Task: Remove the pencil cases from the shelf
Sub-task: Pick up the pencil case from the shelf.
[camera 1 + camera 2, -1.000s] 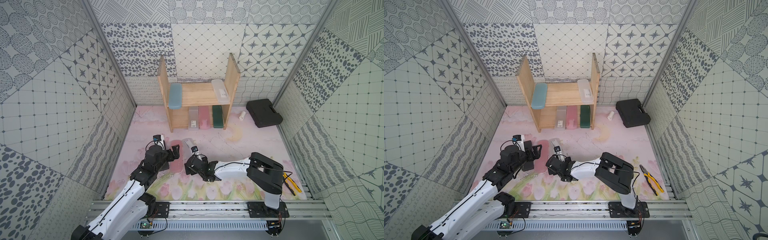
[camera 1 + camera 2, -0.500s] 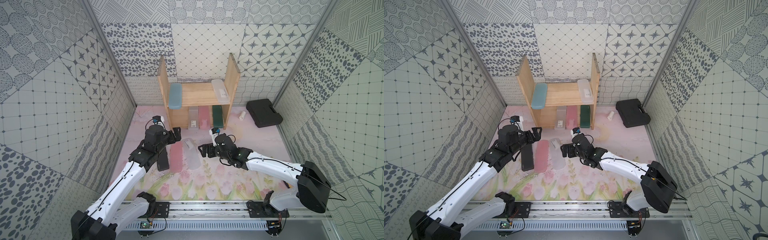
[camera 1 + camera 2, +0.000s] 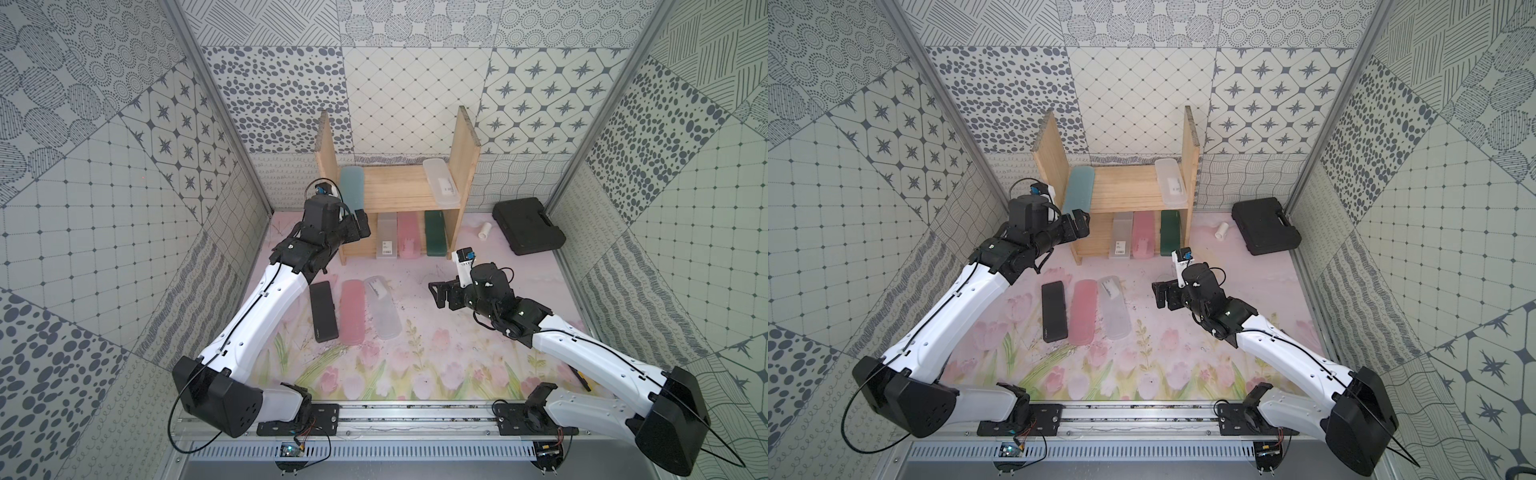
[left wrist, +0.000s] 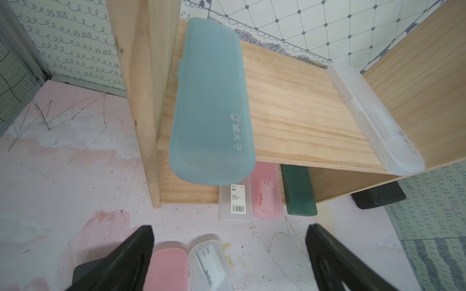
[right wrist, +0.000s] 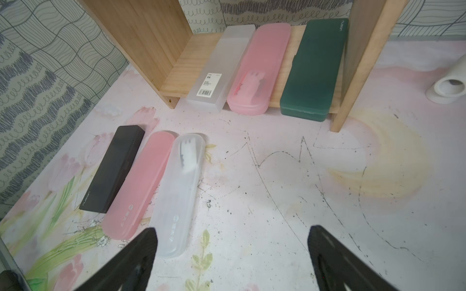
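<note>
The pine shelf [image 3: 401,195] stands at the back. A blue pencil case [image 3: 352,187] and a frosted clear one [image 3: 441,187] lie on its upper board. On the lower board lie a labelled clear case [image 3: 386,239], a pink one [image 3: 408,237] and a dark green one [image 3: 435,232]. Black [image 3: 323,311], pink [image 3: 352,311] and clear [image 3: 382,307] cases lie side by side on the mat. My left gripper [image 3: 358,224] is open, just in front of the blue case [image 4: 211,100]. My right gripper [image 3: 441,296] hangs open and empty over the mat, right of the clear case [image 5: 176,191].
A big black tool case [image 3: 528,226] and a small white cylinder [image 3: 484,230] sit on the mat to the right of the shelf. Patterned walls close in on both sides. The metal rail [image 3: 415,419] that carries both arms runs along the front.
Both arms have lifted off the mat, leaving the pink and clear cases there. The left gripper rose to the shelf's left end; the right one swung back and to the right.
</note>
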Robot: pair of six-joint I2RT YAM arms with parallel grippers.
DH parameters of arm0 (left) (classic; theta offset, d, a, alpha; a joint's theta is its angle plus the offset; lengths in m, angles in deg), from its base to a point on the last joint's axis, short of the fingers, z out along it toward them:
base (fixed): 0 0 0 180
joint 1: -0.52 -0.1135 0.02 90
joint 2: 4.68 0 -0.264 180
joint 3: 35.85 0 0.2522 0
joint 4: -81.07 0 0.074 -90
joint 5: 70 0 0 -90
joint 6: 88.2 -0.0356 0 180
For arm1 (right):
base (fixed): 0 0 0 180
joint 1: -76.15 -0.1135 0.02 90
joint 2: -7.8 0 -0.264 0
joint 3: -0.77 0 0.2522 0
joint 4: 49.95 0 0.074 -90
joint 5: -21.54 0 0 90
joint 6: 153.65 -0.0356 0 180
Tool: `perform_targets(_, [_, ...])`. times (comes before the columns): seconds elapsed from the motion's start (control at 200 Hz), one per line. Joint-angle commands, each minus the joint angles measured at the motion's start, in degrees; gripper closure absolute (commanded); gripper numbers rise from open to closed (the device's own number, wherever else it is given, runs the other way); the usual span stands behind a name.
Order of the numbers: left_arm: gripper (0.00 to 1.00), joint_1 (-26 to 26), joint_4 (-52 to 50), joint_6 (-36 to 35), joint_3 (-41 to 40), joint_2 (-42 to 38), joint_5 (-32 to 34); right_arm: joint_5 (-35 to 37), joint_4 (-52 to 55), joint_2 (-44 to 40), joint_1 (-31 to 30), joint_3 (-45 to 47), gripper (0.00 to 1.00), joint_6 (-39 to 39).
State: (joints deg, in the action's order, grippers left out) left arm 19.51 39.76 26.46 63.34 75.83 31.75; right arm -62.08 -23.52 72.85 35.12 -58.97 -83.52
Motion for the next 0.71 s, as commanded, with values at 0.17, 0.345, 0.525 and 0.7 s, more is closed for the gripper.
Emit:
perform_targets(0.17, [0.01, -0.2, -8.1, -6.7, 10.1, 8.3, 5.6, 0.8, -2.2, 0.0, 0.5, 1.6, 0.02, 1.8])
perform_targets(0.345, [0.01, -0.1, -7.4, -7.8, 11.5, 10.7, 7.3, 0.7, -2.6, -0.4, 0.9, 2.1, 0.02, 1.6])
perform_targets(0.525, [0.01, -0.2, -6.5, -8.5, 12.7, 13.1, 6.6, 0.4, -2.7, -0.6, 1.3, 2.4, 0.02, 1.3])
perform_targets(0.7, [0.01, -0.1, -4.9, -8.9, 13.3, 14.2, 4.4, 0.1, -3.0, -0.7, 1.6, 2.6, 0.02, 1.1])
